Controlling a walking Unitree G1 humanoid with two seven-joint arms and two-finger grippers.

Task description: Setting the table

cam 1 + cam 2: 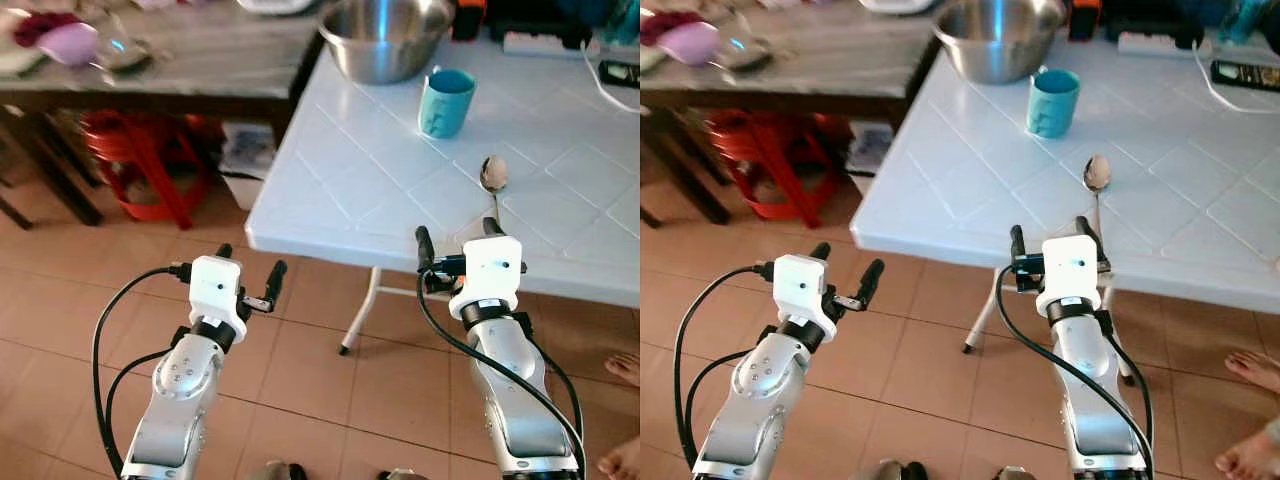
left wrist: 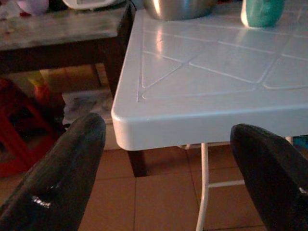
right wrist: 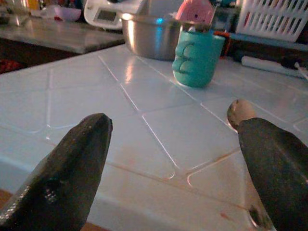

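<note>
You have both arms raised in front of the white plastic table [image 1: 380,160], at its near edge. Your right gripper [image 1: 458,243] sits just at that near edge, its two black fingers spread wide with nothing between them. In the right wrist view the spoon [image 1: 492,178] lies on the tabletop directly ahead, its bowl showing just beside the tip of one finger [image 3: 272,168]; you cannot tell from these pictures whether the finger touches the handle. The spoon lies with its bowl pointing away from you and its handle running back toward the near edge.

Further in from the edge, beyond the spoon, a teal mug [image 1: 445,101] stands upright. Behind it, at the far left corner of the table, sits a large steel bowl [image 1: 385,37]. A white power strip [image 1: 545,43] lies along the far edge, and a white basket [image 3: 276,19] shows behind it in the right wrist view.

Your left gripper [image 1: 250,268] hangs over the tiled floor [image 1: 300,380], off the table's near left corner and slightly higher than its top, fingers wide apart and empty. Its wrist camera looks straight at that rounded corner.

To the left, a darker wooden table [image 1: 150,70] holds a purple bowl [image 1: 68,43], with a red stool [image 1: 145,165] beneath it. A person's bare feet [image 1: 625,420] stand on the floor at your right.
</note>
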